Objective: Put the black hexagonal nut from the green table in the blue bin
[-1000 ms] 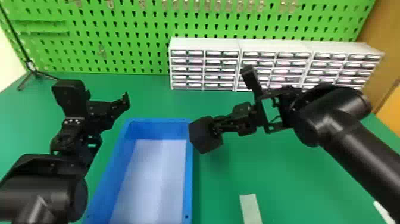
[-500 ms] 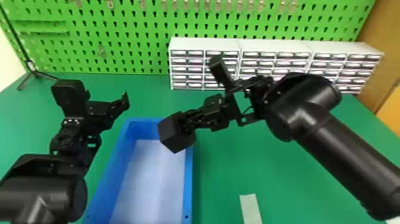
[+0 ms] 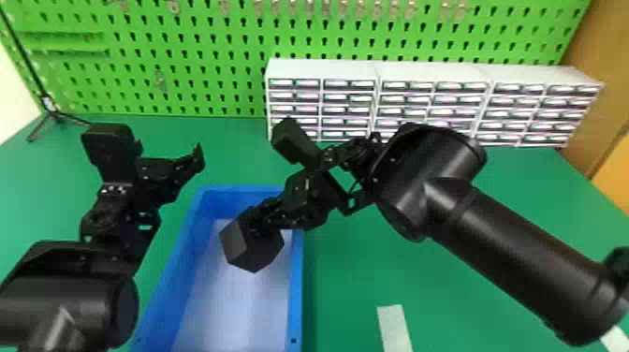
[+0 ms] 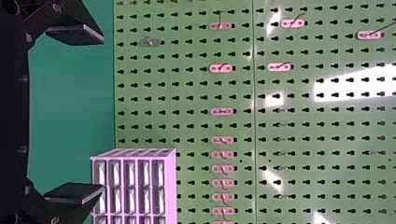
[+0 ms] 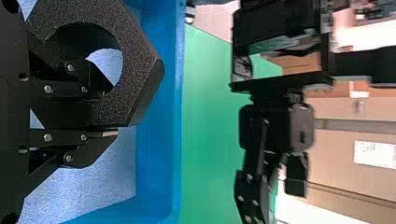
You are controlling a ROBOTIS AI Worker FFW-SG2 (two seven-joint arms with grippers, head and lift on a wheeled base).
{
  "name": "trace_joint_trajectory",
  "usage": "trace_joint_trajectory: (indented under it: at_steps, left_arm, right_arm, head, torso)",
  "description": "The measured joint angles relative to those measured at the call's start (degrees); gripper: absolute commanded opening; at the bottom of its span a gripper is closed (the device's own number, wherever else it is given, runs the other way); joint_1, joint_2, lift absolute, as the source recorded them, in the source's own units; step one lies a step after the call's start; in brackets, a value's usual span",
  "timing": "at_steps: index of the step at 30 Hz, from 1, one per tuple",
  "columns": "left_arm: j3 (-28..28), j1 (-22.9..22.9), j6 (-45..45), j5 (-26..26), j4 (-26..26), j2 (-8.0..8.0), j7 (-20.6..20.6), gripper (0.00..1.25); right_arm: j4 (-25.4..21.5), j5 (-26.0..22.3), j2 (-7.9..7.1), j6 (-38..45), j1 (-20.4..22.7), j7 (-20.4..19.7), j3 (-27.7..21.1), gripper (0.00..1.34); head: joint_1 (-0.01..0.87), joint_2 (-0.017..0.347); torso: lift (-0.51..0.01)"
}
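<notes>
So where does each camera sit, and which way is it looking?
Head view: on the robot's head, looking forward and down at the blue bin; the left arm and right arm show.
Left wrist view: on the left wrist, facing the green pegboard; the left claw shows, open.
Right wrist view: on the right wrist, looking over the bin toward the left arm; up close, the right claw grips the black nut.
Shared: the head and right wrist views both show the bin and nut.
</notes>
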Motion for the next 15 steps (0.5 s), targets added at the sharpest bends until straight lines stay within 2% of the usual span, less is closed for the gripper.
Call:
trace_joint_trajectory:
  at_steps: [15]
  left_arm:
    - [-0.30, -0.27, 0.00, -0.07, 0.06, 0.00, 0.00, 1.09]
  right_arm:
    - [1.59, 5.31, 0.32, 0.02, -3.71, -1.32, 7.57, 0.34]
  head:
    - [0.683, 0.028]
  torso:
    - [-0.096]
